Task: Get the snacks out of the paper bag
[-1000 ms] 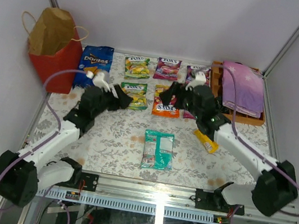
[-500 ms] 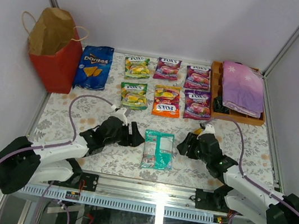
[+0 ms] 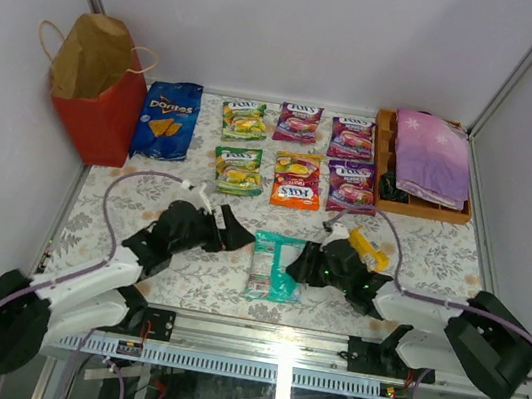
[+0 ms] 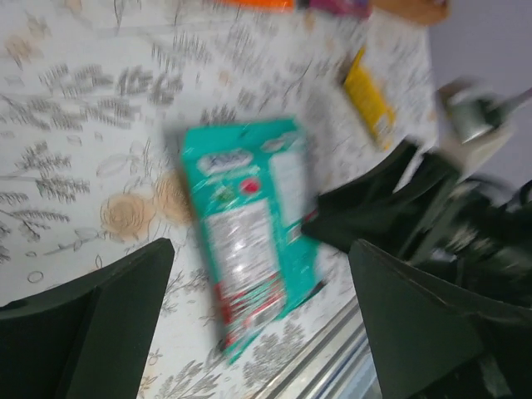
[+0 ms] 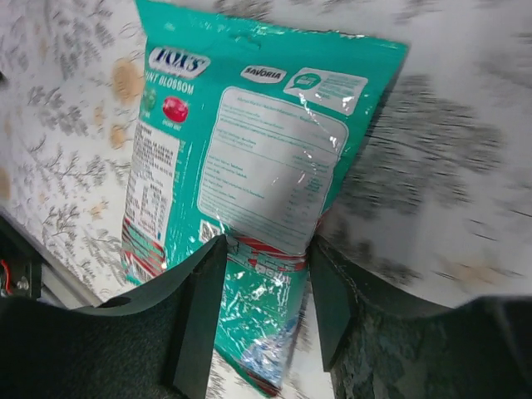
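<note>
The red paper bag [image 3: 91, 91] stands open at the far left corner. The blue Doritos bag [image 3: 167, 120] and several small candy pouches [image 3: 298, 154] lie in rows beyond the arms. A yellow bar [image 3: 368, 248] lies to the right. A teal pouch [image 3: 271, 264] lies tilted at the near middle. My right gripper [image 3: 298, 263] is part open around its right edge; in the right wrist view its jaws [image 5: 264, 307] straddle the pouch [image 5: 249, 166]. My left gripper [image 3: 237, 235] is open and empty just left of the pouch [image 4: 249, 224].
A brown wooden tray [image 3: 417, 207] with a folded purple cloth [image 3: 430, 155] sits at the far right. The table's near metal rail [image 3: 284, 342] runs just below the teal pouch. The right arm [image 4: 399, 208] shows close in the left wrist view.
Both arms have drawn back from the candy rows to the near middle. My right gripper has moved down and nearer, onto the teal pouch, which has barely shifted.
</note>
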Controlling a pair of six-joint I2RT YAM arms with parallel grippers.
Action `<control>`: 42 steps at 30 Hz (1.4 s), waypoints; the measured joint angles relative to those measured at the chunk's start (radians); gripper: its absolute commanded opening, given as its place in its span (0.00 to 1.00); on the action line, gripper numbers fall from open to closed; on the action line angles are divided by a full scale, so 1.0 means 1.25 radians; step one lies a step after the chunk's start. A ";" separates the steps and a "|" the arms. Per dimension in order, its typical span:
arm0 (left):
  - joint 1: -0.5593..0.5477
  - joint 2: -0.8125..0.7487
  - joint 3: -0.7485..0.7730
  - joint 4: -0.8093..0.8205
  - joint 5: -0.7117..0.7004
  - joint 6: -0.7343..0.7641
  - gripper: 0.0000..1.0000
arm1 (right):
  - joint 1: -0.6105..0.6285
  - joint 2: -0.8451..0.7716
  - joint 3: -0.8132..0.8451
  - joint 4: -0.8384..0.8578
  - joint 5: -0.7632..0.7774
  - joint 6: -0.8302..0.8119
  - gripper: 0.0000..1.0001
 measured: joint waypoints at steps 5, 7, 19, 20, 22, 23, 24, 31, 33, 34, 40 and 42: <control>0.080 -0.167 0.122 -0.190 0.007 0.028 0.95 | 0.122 0.183 0.119 0.068 0.010 0.038 0.51; 0.082 -0.219 0.172 -0.266 -0.018 0.046 0.97 | 0.154 0.276 0.190 0.095 0.009 0.047 0.50; 0.085 -0.398 0.242 -0.575 -0.150 0.036 1.00 | 0.221 0.834 0.831 0.180 -0.071 0.149 0.54; 0.085 -0.399 0.248 -0.596 -0.175 0.035 1.00 | 0.222 0.866 0.894 0.154 -0.077 0.146 0.59; 0.086 -0.390 0.272 -0.636 -0.217 0.035 1.00 | 0.226 0.908 0.990 0.104 -0.083 0.131 0.68; 0.086 -0.380 0.293 -0.656 -0.244 0.037 1.00 | 0.227 0.911 1.009 0.085 -0.083 0.121 0.72; 0.086 -0.369 0.314 -0.670 -0.269 0.040 1.00 | 0.227 0.906 1.011 0.072 -0.083 0.112 0.76; 0.086 -0.330 0.404 -0.711 -0.409 0.068 1.00 | 0.225 0.706 0.752 0.064 -0.053 0.074 0.82; 0.086 -0.329 0.404 -0.718 -0.428 0.074 1.00 | 0.227 0.648 0.663 0.091 -0.051 0.083 0.81; 0.086 -0.327 0.403 -0.720 -0.434 0.076 1.00 | 0.229 0.626 0.620 0.115 -0.049 0.094 0.80; 0.086 -0.304 0.382 -0.718 -0.439 0.078 1.00 | 0.244 0.663 0.573 0.264 -0.067 0.169 0.75; 0.087 -0.300 0.370 -0.718 -0.438 0.078 1.00 | 0.246 0.693 0.590 0.301 -0.077 0.190 0.73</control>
